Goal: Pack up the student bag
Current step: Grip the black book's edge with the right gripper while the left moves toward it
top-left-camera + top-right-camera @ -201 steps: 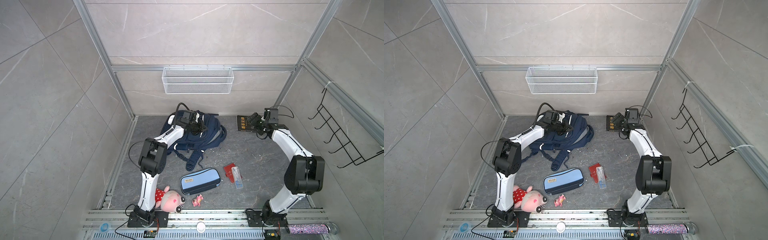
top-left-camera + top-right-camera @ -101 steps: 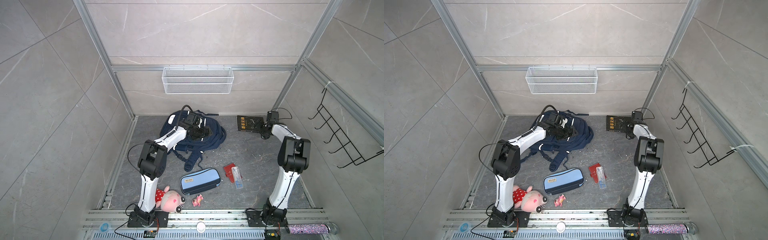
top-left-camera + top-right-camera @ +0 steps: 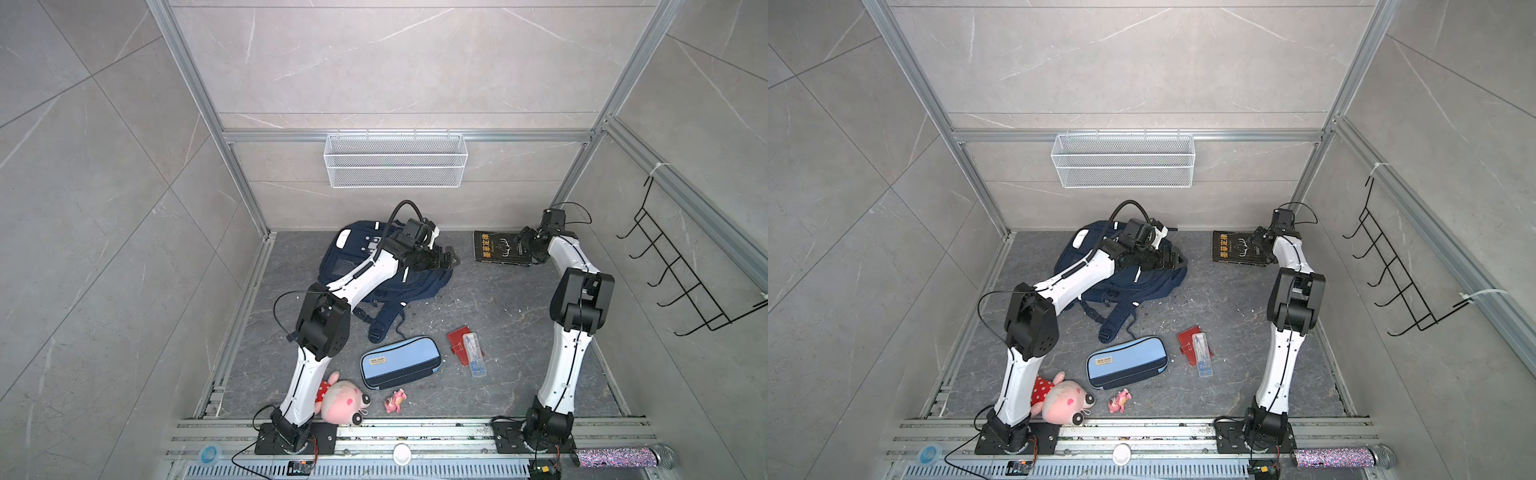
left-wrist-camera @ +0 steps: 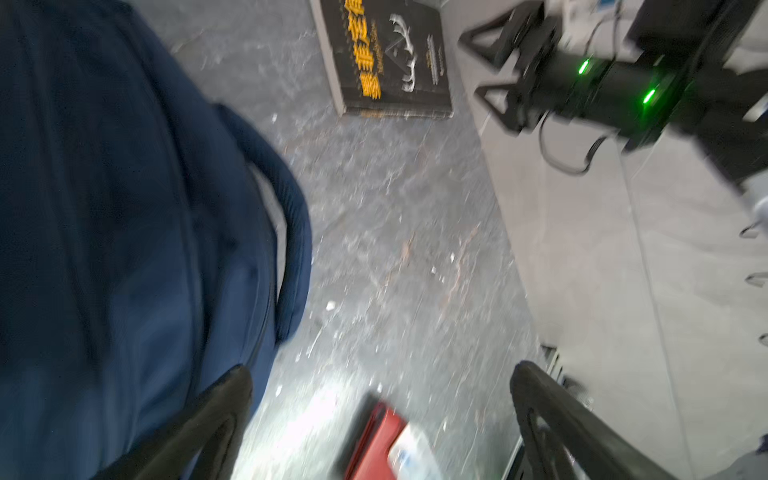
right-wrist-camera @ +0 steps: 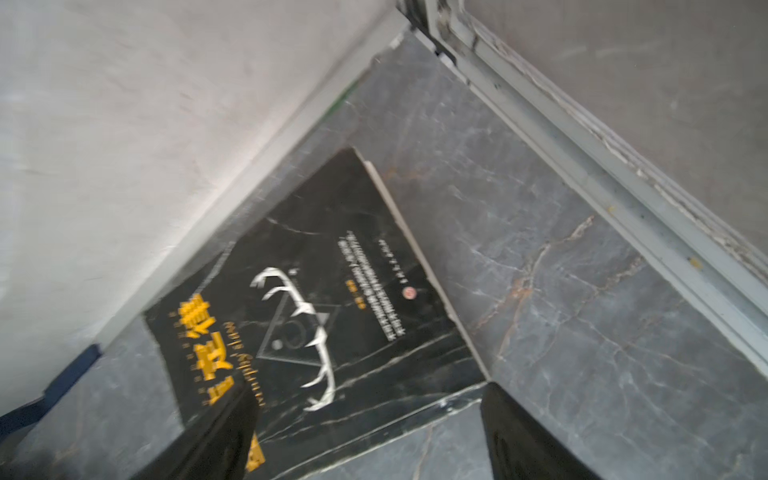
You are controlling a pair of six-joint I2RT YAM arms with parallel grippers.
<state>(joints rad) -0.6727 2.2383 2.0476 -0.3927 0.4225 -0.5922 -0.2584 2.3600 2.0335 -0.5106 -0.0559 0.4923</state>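
Top views both show the student bag (image 3: 338, 266) (image 3: 1154, 286) slumped on the grey floor (image 3: 498, 316) at upper centre, close to the back wall. Its padded straps trail down toward mid-frame, and the left arm stretches across it. Above it a white wire basket (image 3: 395, 160) hangs on the back wall. At lower centre a light-blue pencil case (image 3: 401, 361) lies at a slant, just clear of the straps. A black book (image 3: 498, 249) with yellow lettering lies flat to the upper right of centre, well apart from the bag. A pink plush pig (image 3: 343, 401) lies at lower left of centre, partly behind the left arm's lower link. The left gripper (image 3: 451, 259) hangs at the bag's right edge. The left wrist view shows this gripper (image 4: 380, 372) released, jaws wide apart with floor and the red notebook with its clear case showing between them. One finger (image 4: 235, 388) is right beside the navy fabric, and blur hides whether it touches. The right gripper (image 3: 524, 240) sits at the book's right end. In the right wrist view that gripper (image 5: 368, 388) is spread and grasps nothing, straddling one corner of the cover. Right of the pencil case lies a red notebook (image 3: 457, 345) with a clear plastic case (image 3: 473, 353) resting across it. Below the pencil case is a small pink toy (image 3: 395, 405).
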